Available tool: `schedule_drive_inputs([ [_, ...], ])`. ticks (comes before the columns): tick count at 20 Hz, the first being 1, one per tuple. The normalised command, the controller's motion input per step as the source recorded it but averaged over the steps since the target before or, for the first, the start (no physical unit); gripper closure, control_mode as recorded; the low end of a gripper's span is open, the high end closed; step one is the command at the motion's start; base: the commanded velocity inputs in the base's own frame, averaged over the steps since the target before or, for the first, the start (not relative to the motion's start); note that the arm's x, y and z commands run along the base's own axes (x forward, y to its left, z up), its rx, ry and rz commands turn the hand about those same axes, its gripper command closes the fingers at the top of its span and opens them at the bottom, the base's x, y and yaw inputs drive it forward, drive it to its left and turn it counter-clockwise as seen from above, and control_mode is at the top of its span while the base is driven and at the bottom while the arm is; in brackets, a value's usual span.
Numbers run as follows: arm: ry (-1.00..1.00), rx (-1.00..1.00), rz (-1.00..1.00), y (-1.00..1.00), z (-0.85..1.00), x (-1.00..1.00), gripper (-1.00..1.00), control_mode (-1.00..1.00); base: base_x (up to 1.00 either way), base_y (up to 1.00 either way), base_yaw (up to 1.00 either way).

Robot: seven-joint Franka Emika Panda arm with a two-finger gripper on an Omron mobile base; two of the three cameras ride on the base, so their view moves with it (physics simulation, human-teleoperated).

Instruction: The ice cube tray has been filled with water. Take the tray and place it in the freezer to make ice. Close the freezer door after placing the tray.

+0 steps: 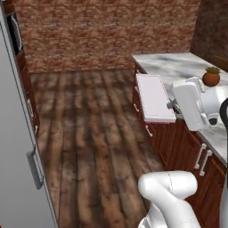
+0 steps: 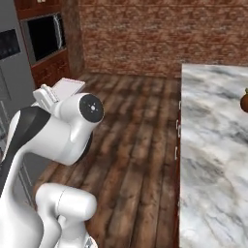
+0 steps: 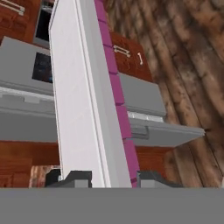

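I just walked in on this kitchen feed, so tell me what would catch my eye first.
First, the ice cube tray, a pale slab held in the air beside the marble counter, out over the wooden floor. The gripper has its jaws shut on one end of it, and the hand view shows the tray's pink edge. A small potted plant sits on the counter behind.

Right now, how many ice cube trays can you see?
1. The tray is held in the gripper, out over the wooden floor just beside the counter. Others could be hidden in closed cabinets.
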Motion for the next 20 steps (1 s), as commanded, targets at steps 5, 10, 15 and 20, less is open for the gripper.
schedule_drive_inputs([
  [5, 0.0, 0.0, 0.0, 0.0, 0.0, 0.0, 1.0, 1.0, 0.96, 0.0, 0.0],
  [10, 0.0, 0.0, 0.0, 0.0, 0.0, 0.0, 1.0, 1.0, 0.88, 0.0, 0.02],
  [15, 0.0, 0.0, 0.0, 0.0, 0.0, 0.0, 1.0, 1.0, 0.68, -0.05, 0.27],
  [20, 0.0, 0.0, 0.0, 0.0, 0.0, 0.0, 1.0, 1.0, 0.44, -0.27, 0.51],
])
